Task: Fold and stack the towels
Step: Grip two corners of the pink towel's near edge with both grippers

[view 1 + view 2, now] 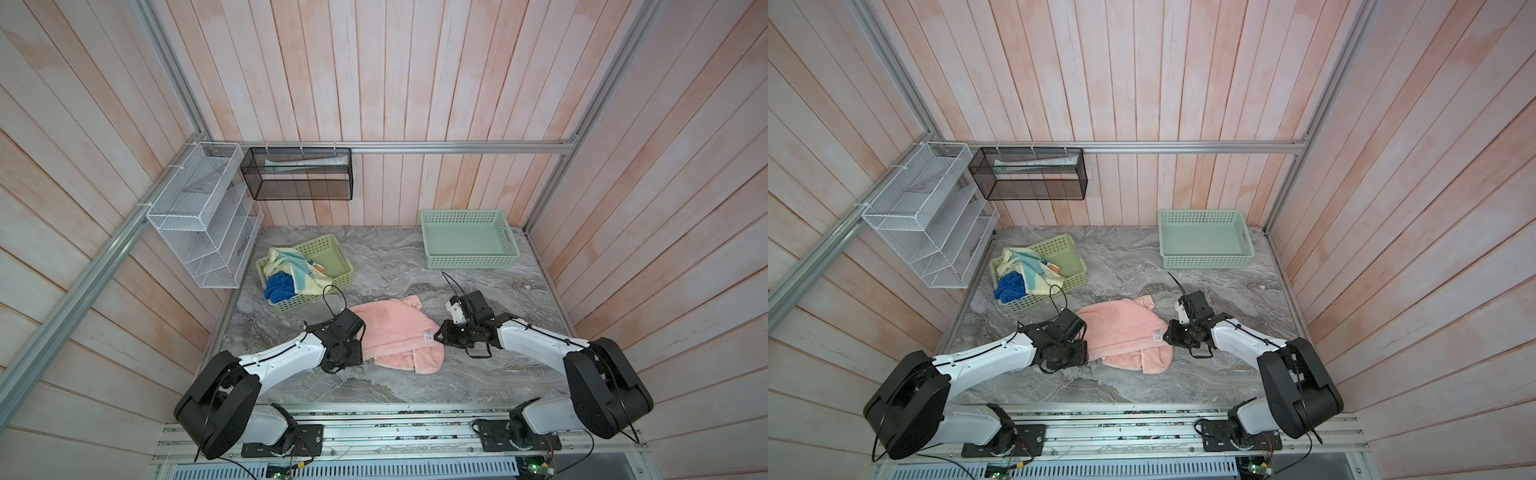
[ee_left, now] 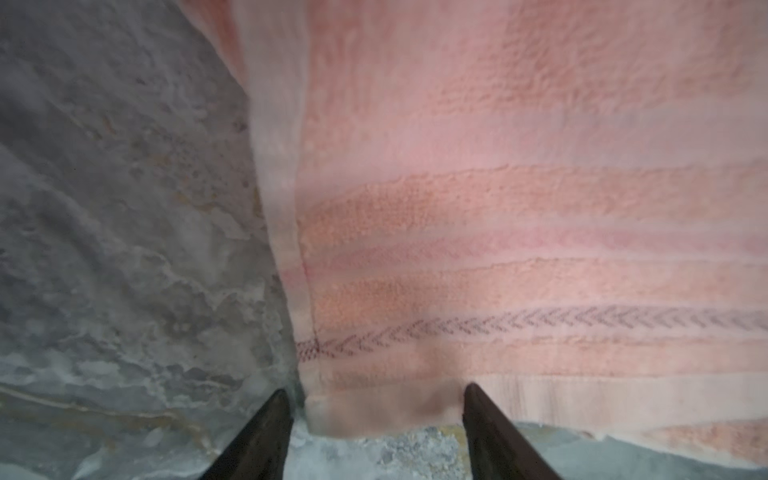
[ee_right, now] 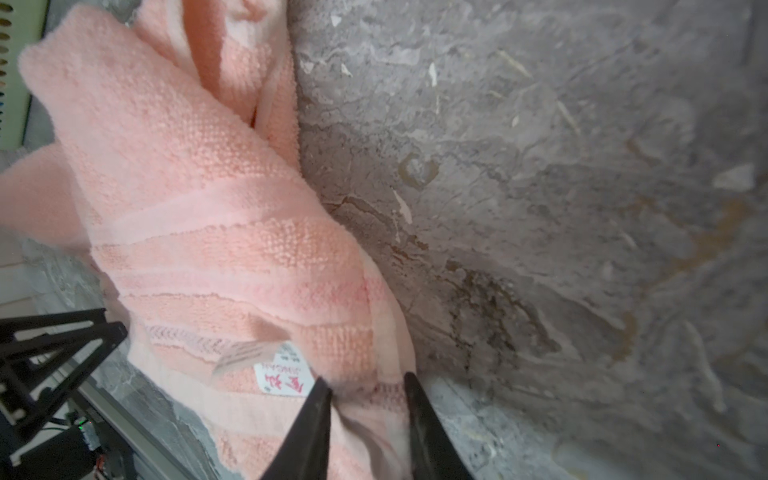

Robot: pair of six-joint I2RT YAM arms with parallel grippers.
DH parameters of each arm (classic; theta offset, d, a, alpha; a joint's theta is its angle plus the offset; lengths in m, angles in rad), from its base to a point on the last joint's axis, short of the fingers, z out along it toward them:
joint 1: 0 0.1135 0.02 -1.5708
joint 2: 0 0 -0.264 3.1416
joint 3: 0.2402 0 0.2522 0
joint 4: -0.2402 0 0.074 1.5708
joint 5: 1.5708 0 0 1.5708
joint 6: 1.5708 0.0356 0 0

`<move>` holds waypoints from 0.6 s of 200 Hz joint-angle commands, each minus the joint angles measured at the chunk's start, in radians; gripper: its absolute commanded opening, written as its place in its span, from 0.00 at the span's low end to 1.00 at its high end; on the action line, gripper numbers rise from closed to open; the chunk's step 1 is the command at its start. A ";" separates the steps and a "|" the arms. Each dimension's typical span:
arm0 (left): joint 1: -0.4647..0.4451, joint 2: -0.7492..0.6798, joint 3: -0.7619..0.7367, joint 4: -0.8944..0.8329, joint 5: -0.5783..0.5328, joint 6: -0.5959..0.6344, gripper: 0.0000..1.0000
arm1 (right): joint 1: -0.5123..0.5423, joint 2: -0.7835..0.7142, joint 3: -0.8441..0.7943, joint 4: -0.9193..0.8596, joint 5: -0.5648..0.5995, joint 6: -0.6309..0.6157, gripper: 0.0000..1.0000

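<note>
Pink towel (image 1: 395, 332) lies bunched on the gray table (image 1: 395, 266), a bit toward 6 o'clock from the middle. Its 5 o'clock corner is folded over, so what's under is hidden.

L gripper (image 2: 378, 415) sits at the towel's 9 o'clock edge. Its 2 fingers (image 2: 266, 436) stand apart w/ the towel corner between them. From the top, its tips hide under the wrist.

R gripper (image 3: 368, 399), at the 3 o'clock edge by the white tag (image 3: 282, 376), is open with the pink towel's edge between its fingers.

At 10 o'clock a green basket (image 1: 303, 302) holds the yellow towel (image 1: 286, 266) and blue towel (image 1: 279, 287). Only a bit of the orange towel (image 1: 319, 269) peeks out.
</note>
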 commanded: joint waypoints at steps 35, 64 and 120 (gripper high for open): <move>-0.006 0.004 -0.039 0.026 0.013 -0.006 0.16 | 0.005 -0.049 0.045 -0.033 0.000 -0.018 0.00; -0.006 -0.058 0.008 -0.021 -0.010 0.030 0.00 | 0.005 -0.082 0.069 -0.039 0.000 -0.019 0.00; 0.007 -0.133 0.356 -0.203 -0.113 0.191 0.00 | 0.005 -0.180 0.252 -0.156 0.086 -0.059 0.00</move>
